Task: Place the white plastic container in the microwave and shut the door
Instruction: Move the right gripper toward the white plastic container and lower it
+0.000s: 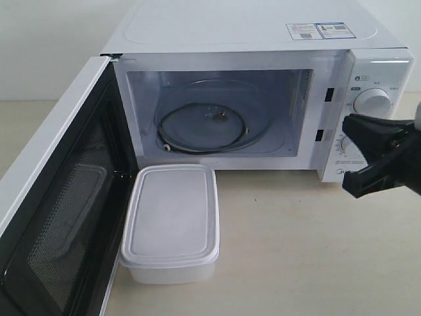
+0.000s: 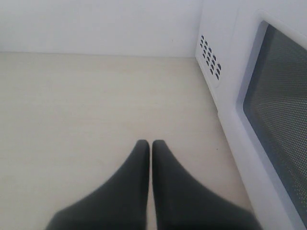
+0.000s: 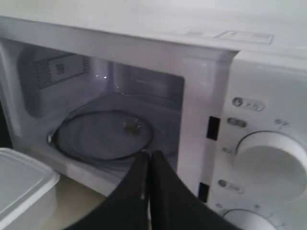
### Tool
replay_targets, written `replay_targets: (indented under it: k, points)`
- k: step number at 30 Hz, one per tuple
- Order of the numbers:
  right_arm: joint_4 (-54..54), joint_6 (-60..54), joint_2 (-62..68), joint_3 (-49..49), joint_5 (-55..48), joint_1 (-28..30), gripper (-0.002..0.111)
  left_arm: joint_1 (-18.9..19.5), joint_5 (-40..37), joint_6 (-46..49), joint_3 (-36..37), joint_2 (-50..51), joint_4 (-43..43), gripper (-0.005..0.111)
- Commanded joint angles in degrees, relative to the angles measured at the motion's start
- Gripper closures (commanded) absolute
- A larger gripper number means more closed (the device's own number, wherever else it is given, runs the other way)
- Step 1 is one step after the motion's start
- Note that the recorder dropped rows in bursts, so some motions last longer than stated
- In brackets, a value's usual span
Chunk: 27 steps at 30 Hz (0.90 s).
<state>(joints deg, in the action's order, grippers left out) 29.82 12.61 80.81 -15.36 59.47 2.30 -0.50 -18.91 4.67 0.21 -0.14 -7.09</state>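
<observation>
1. A white microwave (image 1: 263, 39) stands at the far side of a pale table (image 1: 296, 250). Its door (image 1: 52, 217) is swung fully open to the left, with the black inner face turned toward the scene.
2. The cavity is bare except for the glass turntable (image 1: 207, 125).
3. The white plastic container (image 1: 171, 220), lid on, sits on the table just in front of the opening, toward its left side. It is close beside the open door, and whether the two touch cannot be told.
4. The right gripper (image 3: 149, 158) hovers at the right, near the dials (image 1: 373, 102). Its fingers are pressed together and hold nothing.
5. The left gripper (image 2: 151, 143) is also clenched and empty. It hangs over bare table to the left of the door's outer face.
6. By my judgement the task has barely begun: nothing is grasped and the container is not yet inside.
7. Likely risks:
   - Clenched fingers that come down unopened would shove the box rather than grip it.
   - The smooth, wide plastic may slip, or a pull on the rim may lift only the lid.
   - There is little room between box and door for a finger.
   - A low carry could catch the cavity's front sill.
   - If the door swings while the box juts out, the door would hit it
</observation>
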Motion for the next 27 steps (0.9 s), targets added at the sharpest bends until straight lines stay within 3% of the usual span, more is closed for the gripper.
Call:
replay_targets:
  k: [1, 7, 12, 20, 27]
  points:
    - [4.1, 0.1, 8.6, 0.0, 7.3, -0.1, 0.109, -0.1, 0.9, 0.1, -0.2, 0.1, -0.4, 0.102]
    - [8.9, 1.6, 21.6, -0.7, 10.5, -0.3, 0.109, -0.1, 0.9, 0.1, -0.2, 0.1, -0.4, 0.102]
    - [14.9, 11.1, 28.1, -5.0, 10.5, -4.5, 0.109, -0.1, 0.9, 0.1, -0.2, 0.1, -0.4, 0.102]
    - [24.5, 49.4, 29.7, -16.9, 7.9, -11.0, 0.109, -0.1, 0.9, 0.1, -0.2, 0.1, -0.4, 0.102]
    - [34.0, 69.5, 30.1, -23.5, 5.2, -12.0, 0.109, -0.1, 0.9, 0.1, -0.2, 0.1, -0.4, 0.102]
